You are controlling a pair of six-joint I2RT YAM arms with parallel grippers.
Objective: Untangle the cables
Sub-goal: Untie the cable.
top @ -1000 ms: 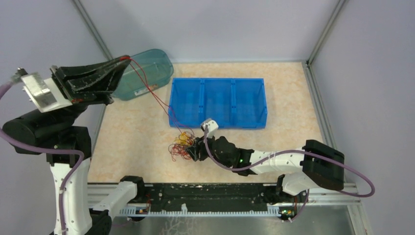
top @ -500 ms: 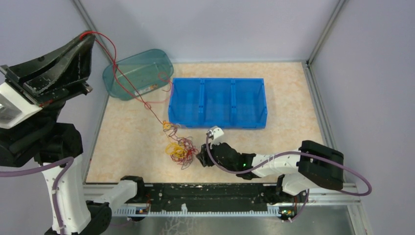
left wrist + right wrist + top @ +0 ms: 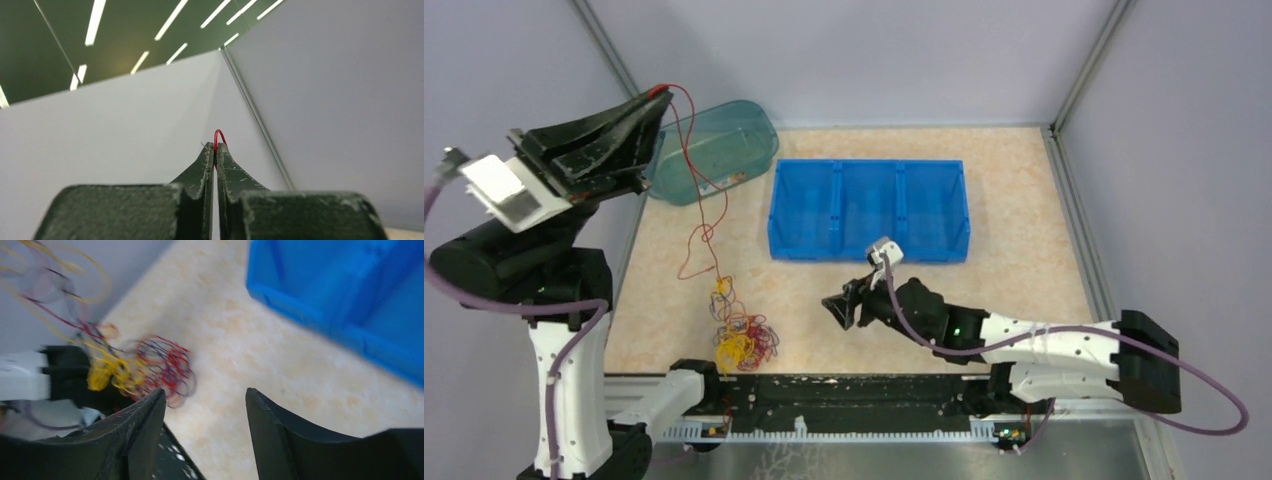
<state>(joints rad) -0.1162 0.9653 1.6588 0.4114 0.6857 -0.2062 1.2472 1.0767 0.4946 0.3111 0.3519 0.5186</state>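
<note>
Red cable clamped in left end effector; right end effector, spread and empty, should pin the tangle first.

I can read no word, brand, number or sign in any of my views. The only candidate is a small pale label-like patch low on the wall of the teal see-through tub, which sits at about ten o'clock on the counter. Whatever may be printed on the patch is too small and blurred for me to make out.
</note>
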